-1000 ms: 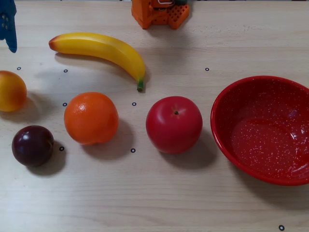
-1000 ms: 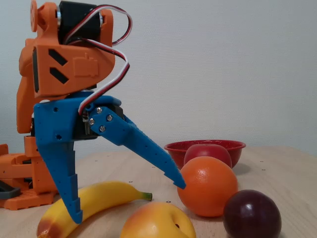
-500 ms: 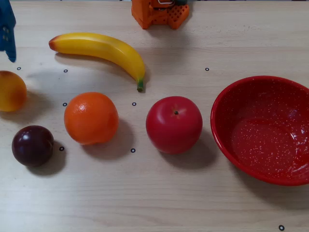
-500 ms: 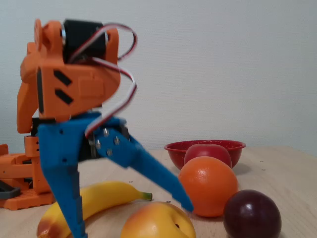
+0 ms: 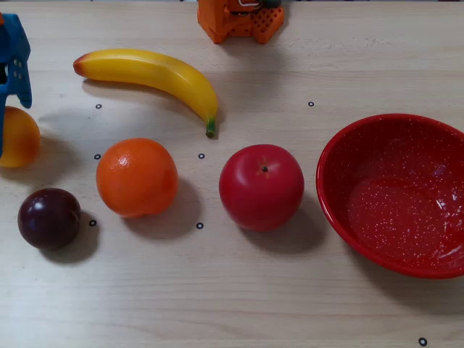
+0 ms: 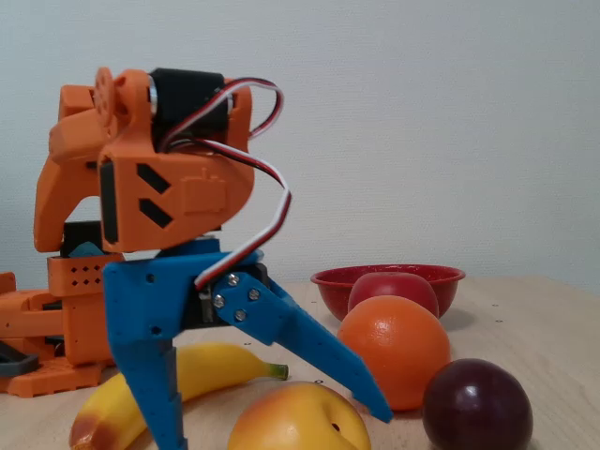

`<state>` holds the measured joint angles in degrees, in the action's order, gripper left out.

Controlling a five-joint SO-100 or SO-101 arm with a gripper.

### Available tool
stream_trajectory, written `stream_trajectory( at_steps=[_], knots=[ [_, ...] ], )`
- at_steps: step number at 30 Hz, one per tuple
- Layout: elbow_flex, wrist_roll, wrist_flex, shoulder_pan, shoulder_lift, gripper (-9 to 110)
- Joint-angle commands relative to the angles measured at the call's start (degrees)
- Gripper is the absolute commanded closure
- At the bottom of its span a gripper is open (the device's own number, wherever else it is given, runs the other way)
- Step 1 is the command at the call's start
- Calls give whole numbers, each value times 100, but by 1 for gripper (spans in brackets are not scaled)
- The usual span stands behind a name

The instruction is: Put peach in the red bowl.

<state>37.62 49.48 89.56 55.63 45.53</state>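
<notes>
Since a second ago the gripper (image 6: 281,429) has come lower and nearer the peach (image 6: 298,419); in the low side fixed view its blue fingers (image 6: 323,361) now straddle the fruit's top, one tip down at the peach's 9 o'clock side, the other at its 2 o'clock edge. The jaws stand wide apart and hold nothing. From above, the blue gripper (image 5: 10,109) now reaches further into the frame at the left edge, covering part of the peach (image 5: 19,135), which has not shifted.

Seen from above, the peach lies on the table (image 5: 232,304) at the far left, about 9 o'clock from the picture's middle. The plum (image 5: 48,218) sits just beside it at its 5 o'clock, not touching. The orange (image 5: 136,177) is at 3 o'clock of the peach, the banana (image 5: 152,75) at the orange's 12 o'clock, and the apple (image 5: 261,186) near centre. The bowl (image 5: 333,210) stands at the right edge, at 3 o'clock of the apple and close to it, well apart from the peach, with nothing in it. The arm's orange base (image 5: 239,20) is at 12 o'clock.

No brand, label or writing can be read; only small black ring marks dot the table.
</notes>
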Motion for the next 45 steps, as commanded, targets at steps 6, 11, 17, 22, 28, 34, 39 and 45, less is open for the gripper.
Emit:
stream_trajectory(
  at_steps=[6,11,17,22,28,34,39,45],
  knots=[
    [-483,62,-272,-185,237,50],
    [-483,62,-387,-193,193,50],
    [-483,79,-448,-185,141,50],
    [-475,79,-466,-176,105,50],
    [-466,79,-510,-185,70,50],
    [-466,79,-554,-193,35,51],
    [-448,70,-598,-220,26,51],
    [-422,44,-642,-246,18,52]
  ],
)
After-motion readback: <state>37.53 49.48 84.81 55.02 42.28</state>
